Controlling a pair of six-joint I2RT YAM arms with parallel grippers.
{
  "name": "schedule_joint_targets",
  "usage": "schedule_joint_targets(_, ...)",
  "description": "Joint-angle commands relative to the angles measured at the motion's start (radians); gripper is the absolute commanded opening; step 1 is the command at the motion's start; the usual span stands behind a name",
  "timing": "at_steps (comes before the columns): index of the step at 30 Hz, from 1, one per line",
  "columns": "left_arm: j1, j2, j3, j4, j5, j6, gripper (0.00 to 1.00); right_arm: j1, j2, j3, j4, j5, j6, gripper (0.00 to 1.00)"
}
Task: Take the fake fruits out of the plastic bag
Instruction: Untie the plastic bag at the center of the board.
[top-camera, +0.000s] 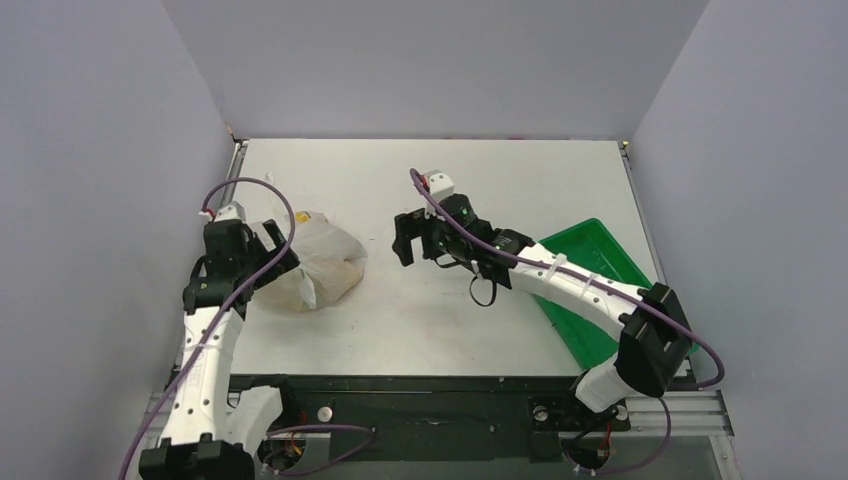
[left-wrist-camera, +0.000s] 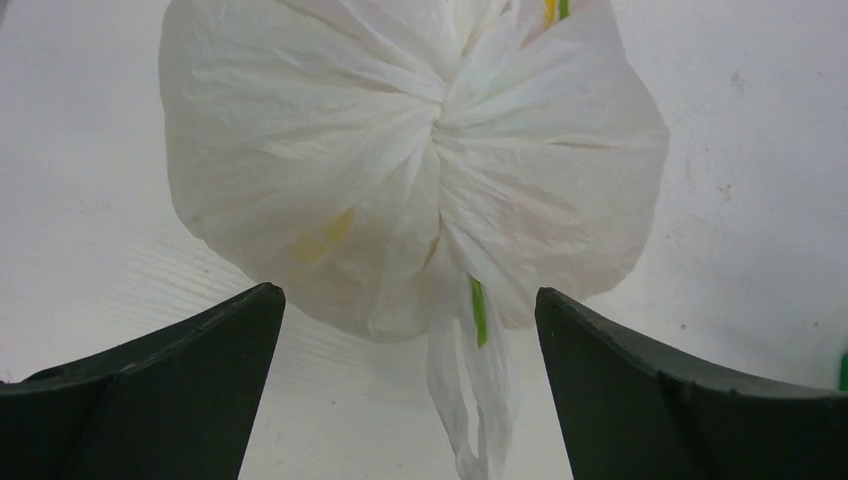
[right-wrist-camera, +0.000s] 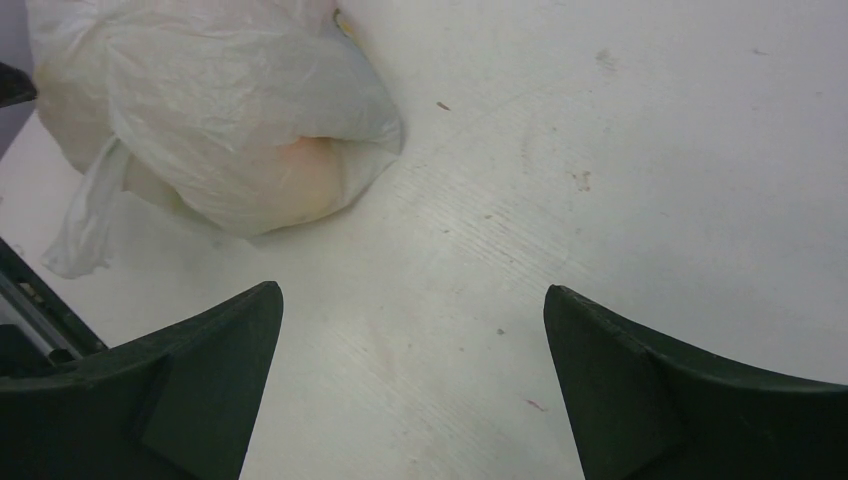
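Observation:
The plastic bag (top-camera: 318, 262) lies bunched and lumpy on the left of the table. The fake fruits are inside it and show only as colour through the film: a yellow patch (left-wrist-camera: 322, 238), a green strip (left-wrist-camera: 478, 312) and an orange glow (right-wrist-camera: 302, 180). My left gripper (top-camera: 272, 256) is right at the bag's left side. In the left wrist view the left gripper (left-wrist-camera: 407, 292) is open, and the bag's (left-wrist-camera: 400, 150) twisted handle (left-wrist-camera: 470, 400) hangs loose between the jaws. My right gripper (top-camera: 404, 240) is open over bare table, right of the bag (right-wrist-camera: 210, 110).
A green rectangular tray (top-camera: 598, 262) sits at the right of the table, partly under the right arm. Grey walls close in the table on three sides. The table's left rail runs just beside the left arm.

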Motion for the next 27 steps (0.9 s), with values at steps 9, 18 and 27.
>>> schedule_joint_targets(9,0.081,0.213,0.020,0.275,0.061,0.172,0.86,0.124,0.220,0.211,0.264,-0.122,0.268,0.98)
schedule_joint_targets(18,0.094,0.161,-0.077,0.391,0.125,0.189,0.39,0.157,0.334,0.266,0.381,-0.143,0.343,0.87)
schedule_joint_targets(27,0.095,0.203,-0.065,0.366,0.141,0.191,0.16,0.188,0.429,0.417,0.283,-0.096,0.312,0.80)
